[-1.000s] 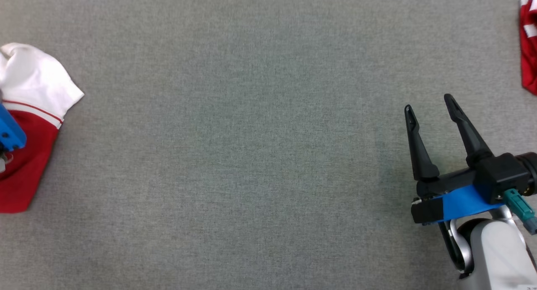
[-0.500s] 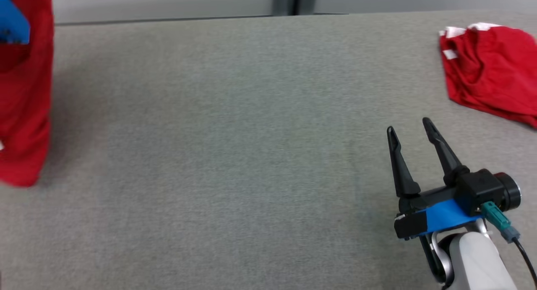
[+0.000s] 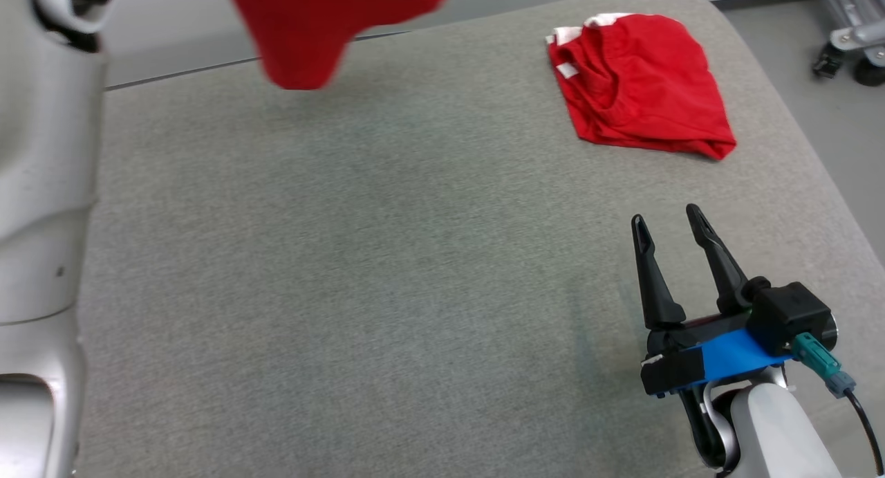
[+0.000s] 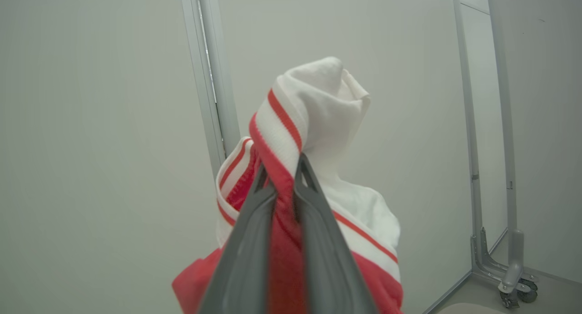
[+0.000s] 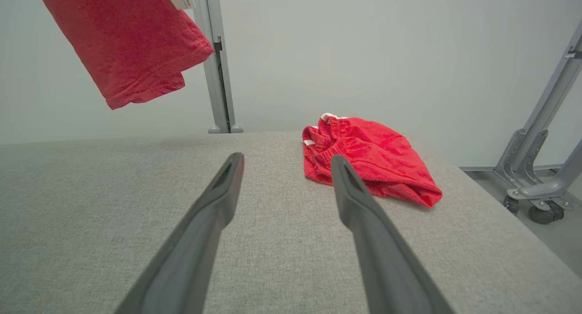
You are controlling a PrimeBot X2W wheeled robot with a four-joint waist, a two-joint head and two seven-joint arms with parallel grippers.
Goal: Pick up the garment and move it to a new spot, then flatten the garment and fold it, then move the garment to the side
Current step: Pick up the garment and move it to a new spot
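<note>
A red and white garment [image 4: 313,123] hangs in the air, pinched between the two fingers of my left gripper [image 4: 282,168], which is shut on its red fabric just below a white striped band. Its red lower end [image 3: 311,28] dangles above the far left of the grey table [image 3: 346,270] and also shows in the right wrist view [image 5: 132,46]. My left arm's pale forearm [image 3: 41,187] rises along the left edge of the head view. My right gripper [image 3: 667,225] hovers open over the table's near right, with nothing between its fingers [image 5: 213,205].
A second red garment [image 3: 636,84], crumpled with a white-trimmed waistband, lies on the table's far right corner, and appears again in the right wrist view [image 5: 368,159]. A wheeled metal frame [image 3: 850,42] stands on the floor beyond the right edge. A pale wall with a post [image 5: 218,77] is behind.
The head camera has tilted up and turned, so the whole picture shifted. The left gripper has lifted the garment off the table's left side high into the air. The right gripper stays open.
</note>
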